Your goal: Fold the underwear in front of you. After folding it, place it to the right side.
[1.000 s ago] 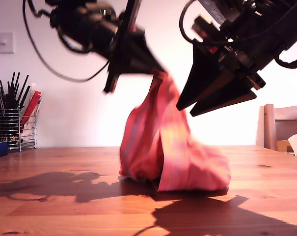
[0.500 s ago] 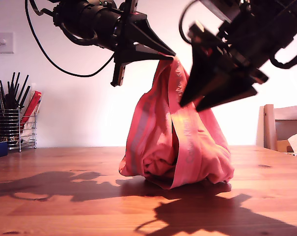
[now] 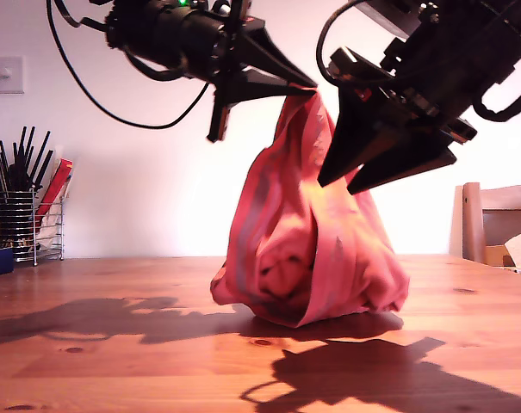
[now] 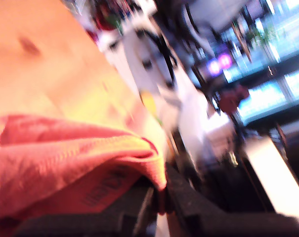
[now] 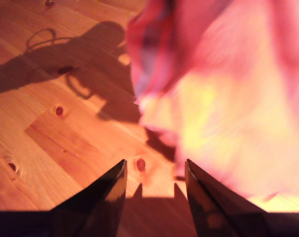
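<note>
Your first gripper is clamped on the top edge of the underwear; cloth is pinched between its jaws in the first wrist view. The garment hangs straight down toward 6 o'clock, long axis vertical, its bunched lower end resting on the table. Your second gripper stands spread with nothing between its jaws, just beside the hanging cloth. It looks the nearer arm for a second grip, the cloth at about 1 o'clock from its tips.

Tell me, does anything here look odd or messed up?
The underwear is not flat: my first gripper pinches its top edge and lifts it into a bunched peak, its bottom crumpled on the table. My second gripper is open beside it, holding nothing.
</note>
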Robot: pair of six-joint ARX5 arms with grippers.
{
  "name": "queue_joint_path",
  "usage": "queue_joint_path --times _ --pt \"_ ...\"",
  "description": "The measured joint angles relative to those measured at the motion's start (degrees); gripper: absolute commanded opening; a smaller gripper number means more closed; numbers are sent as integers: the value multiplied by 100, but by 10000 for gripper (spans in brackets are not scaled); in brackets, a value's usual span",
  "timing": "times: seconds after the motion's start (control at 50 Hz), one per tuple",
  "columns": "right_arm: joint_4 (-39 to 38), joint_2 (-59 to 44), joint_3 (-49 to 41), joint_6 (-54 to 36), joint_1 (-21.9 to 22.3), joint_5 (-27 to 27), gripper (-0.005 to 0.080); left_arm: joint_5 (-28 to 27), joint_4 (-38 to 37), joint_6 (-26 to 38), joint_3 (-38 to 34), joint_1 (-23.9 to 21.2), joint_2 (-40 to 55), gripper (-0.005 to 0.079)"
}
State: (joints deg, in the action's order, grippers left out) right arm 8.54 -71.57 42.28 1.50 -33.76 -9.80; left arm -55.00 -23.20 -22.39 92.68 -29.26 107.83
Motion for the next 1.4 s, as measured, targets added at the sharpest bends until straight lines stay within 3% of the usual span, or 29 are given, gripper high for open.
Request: queue_joint_path --times 0.22,0.54,0.84,1.2,1.4 --pt "-162 0 0 188 -9 127 339 498 876 -664 0 2 0 -19" --pt "-754 0 0 562 -9 887 353 505 2052 -1937 0 -70 0 -19" --pt "-1899 0 0 619 -9 1049 354 442 2675 -3191 0 -114 0 -19" --pt "-2437 0 0 619 -9 1235 371 389 2835 -3541 0 -387 0 -19" --pt "-2330 0 0 601 2 1482 371 352 3064 -3628 0 -533 0 -19"
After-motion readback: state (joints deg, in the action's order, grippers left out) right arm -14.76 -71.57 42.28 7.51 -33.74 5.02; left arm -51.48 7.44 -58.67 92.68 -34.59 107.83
